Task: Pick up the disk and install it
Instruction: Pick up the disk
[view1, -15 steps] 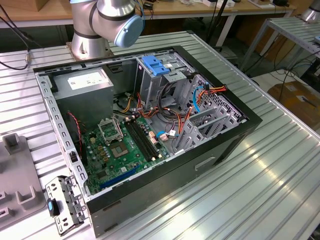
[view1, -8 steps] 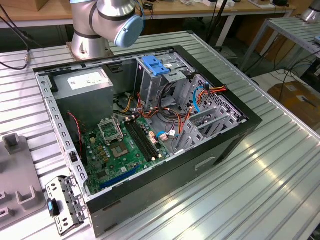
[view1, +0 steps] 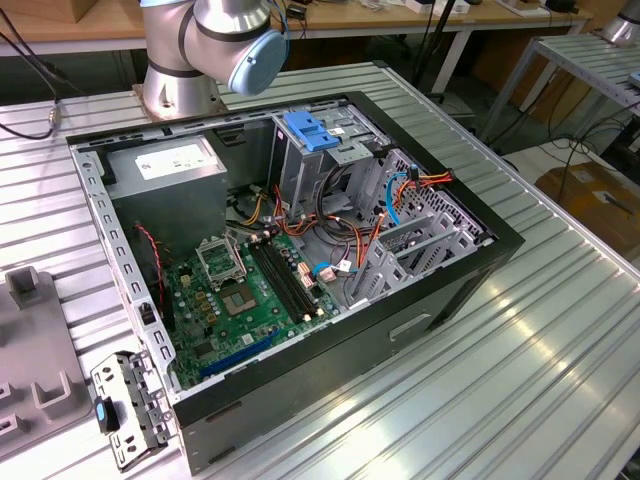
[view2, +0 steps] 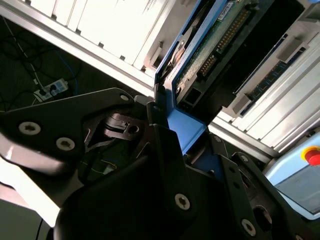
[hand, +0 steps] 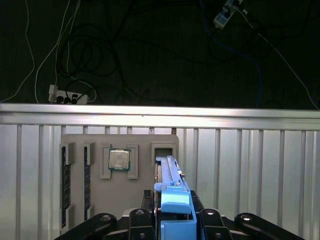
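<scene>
- The gripper (hand: 172, 212) has its two black fingers (hand: 146, 200) clamped on the sides of the disk (hand: 170, 172). The disk stands on edge between them, with a blue side rail facing the first wrist view.
- In the second wrist view, the disk's green circuit board and one row of connector pins show, with a blue rail along one edge. The disk's far end is cut off by the frame, and its label side is turned away.
- I cannot tell whether the disk touches the grey tray (hand: 120, 200) beneath it or hangs clear of it, because the disk itself hides that spot.
- The tray lies on the ribbed metal table (hand: 250, 175). It holds one square processor chip (hand: 119, 160) and two dark memory sticks (hand: 65, 185).
- One rectangular slot (hand: 164, 149) beside the chip is open, and the disk's far end sits in line with it.
- Past the table's edge, the floor is dark, with tangled cables and two white power strips (hand: 65, 94).
- In the exterior view, one open computer case (view1: 400, 330) lies on the table.
- Inside the case are one green motherboard (view1: 250, 290), one grey power box (view1: 170, 165) and one blue latch piece (view1: 308, 130) on the drive cage.
- The arm's base (view1: 180, 85) stands just behind the case, and the rest of the arm is cut off by the frame.
</scene>
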